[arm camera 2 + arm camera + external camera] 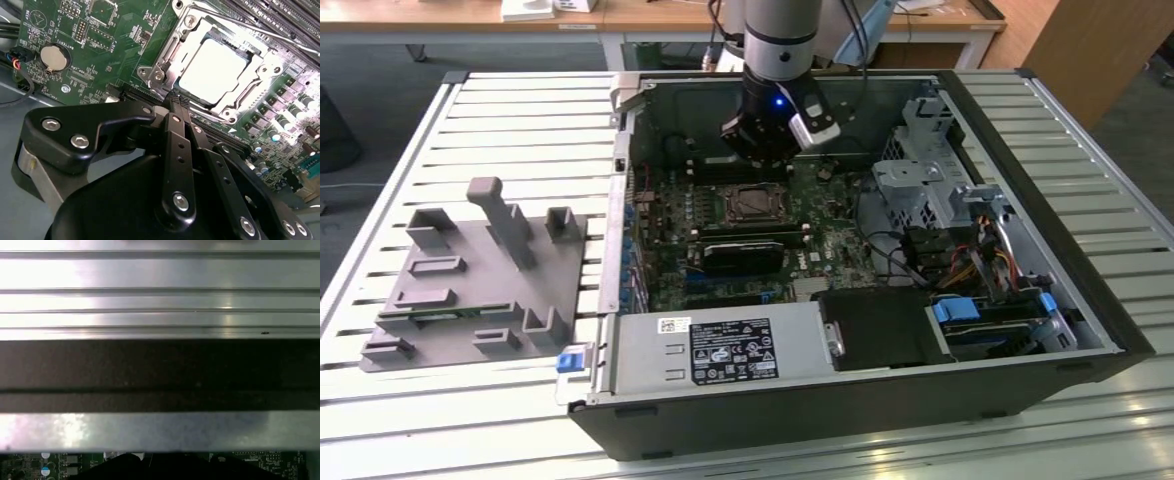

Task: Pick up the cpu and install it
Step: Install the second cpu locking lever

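Gripper (178, 104): black, fingers pressed together with nothing between them, tips poised just above the motherboard (100, 45) beside the socket frame (165, 60), not touching the chip; in the exterior view the gripper (765, 160) hangs inside the open computer case (1067, 330), toward its far wall. Cpu (212, 70): silver top (glare-washed), seated flat in the socket, frame open around it; seen also at mid-board in the exterior view (754, 204). Grey fixture tray (467, 290): on the slatted table (400, 130), near the table's edge on the exterior view's left.
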Robot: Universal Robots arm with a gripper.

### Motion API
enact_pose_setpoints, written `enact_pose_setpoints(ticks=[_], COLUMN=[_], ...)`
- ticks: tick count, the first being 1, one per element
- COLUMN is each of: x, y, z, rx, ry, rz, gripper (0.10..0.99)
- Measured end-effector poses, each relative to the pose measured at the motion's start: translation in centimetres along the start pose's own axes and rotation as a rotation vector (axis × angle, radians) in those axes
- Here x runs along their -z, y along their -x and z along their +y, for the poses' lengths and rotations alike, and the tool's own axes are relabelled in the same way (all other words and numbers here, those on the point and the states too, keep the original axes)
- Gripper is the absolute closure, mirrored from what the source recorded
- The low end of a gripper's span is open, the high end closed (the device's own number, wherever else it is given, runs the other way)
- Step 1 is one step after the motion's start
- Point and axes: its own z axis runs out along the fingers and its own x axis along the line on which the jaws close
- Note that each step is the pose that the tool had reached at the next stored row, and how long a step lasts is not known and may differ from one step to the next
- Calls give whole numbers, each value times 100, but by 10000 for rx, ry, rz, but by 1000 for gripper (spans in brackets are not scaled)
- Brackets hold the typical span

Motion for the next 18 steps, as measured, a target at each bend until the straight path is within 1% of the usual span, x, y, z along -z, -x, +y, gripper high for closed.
enact_pose_setpoints(ticks=[11, 13, 18], x=[2, 2, 6], y=[1, 1, 3], z=[-19, -33, -98], rx=[2, 1, 1], ry=[-2, -2, 0], rz=[1, 2, 0], gripper=[980, 980, 980])
